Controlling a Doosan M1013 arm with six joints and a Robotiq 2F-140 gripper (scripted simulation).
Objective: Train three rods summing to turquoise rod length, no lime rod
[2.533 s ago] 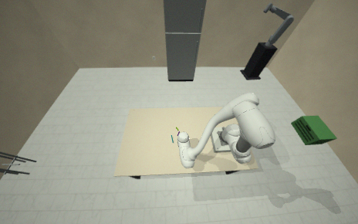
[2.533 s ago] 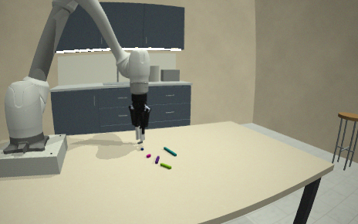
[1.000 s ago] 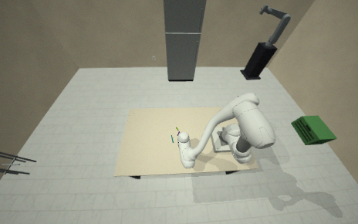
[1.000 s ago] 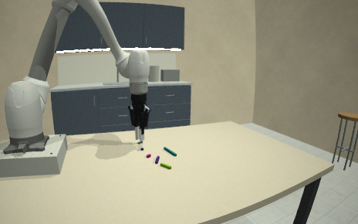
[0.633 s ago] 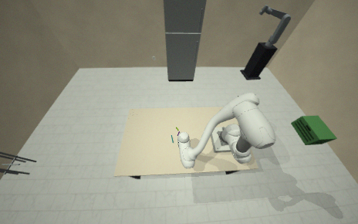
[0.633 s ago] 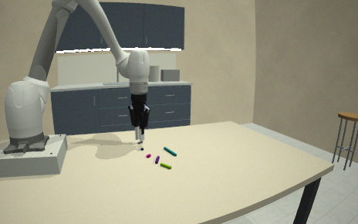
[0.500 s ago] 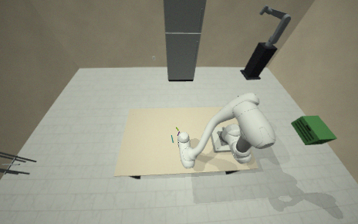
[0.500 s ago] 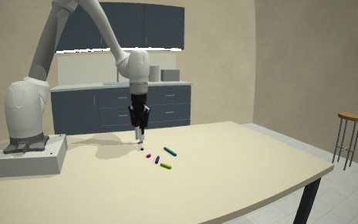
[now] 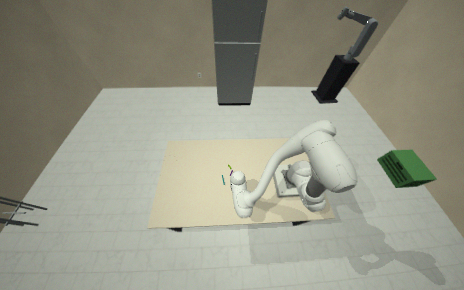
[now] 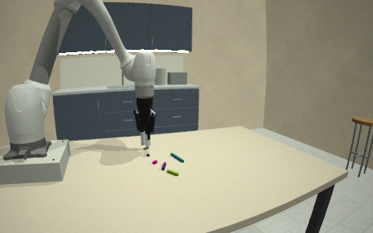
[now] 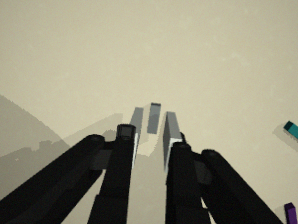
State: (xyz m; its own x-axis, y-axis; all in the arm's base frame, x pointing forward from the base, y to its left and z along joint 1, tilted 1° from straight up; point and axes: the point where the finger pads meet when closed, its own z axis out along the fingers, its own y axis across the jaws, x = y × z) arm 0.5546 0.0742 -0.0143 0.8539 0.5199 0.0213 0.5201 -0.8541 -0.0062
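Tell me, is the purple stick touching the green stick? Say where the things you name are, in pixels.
Apart. The exterior view shows bare table between the purple stick (image 9: 231, 173) (image 10: 164, 165) (image 11: 290, 213) and the green stick (image 9: 229, 166) (image 10: 173, 173).

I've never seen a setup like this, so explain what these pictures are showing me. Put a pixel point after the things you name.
A white robot arm (image 9: 330, 160) (image 10: 44, 56) reaches over a table (image 9: 190, 200) (image 10: 241, 193). One picture looks down from above, one from the side, one from the arm's wrist. Blue (image 10: 148, 155), magenta (image 10: 154, 162), purple (image 9: 231, 173) (image 10: 164, 165) (image 11: 290, 214), turquoise (image 9: 223, 180) (image 10: 177, 157) (image 11: 291, 128) and lime (image 9: 229, 166) (image 10: 173, 173) rods lie there. The gripper (image 10: 145, 145) (image 11: 153, 123) is slightly open around a grey rod (image 10: 145, 148) (image 11: 155, 119), with gaps on both sides, so it seems nothing is held.
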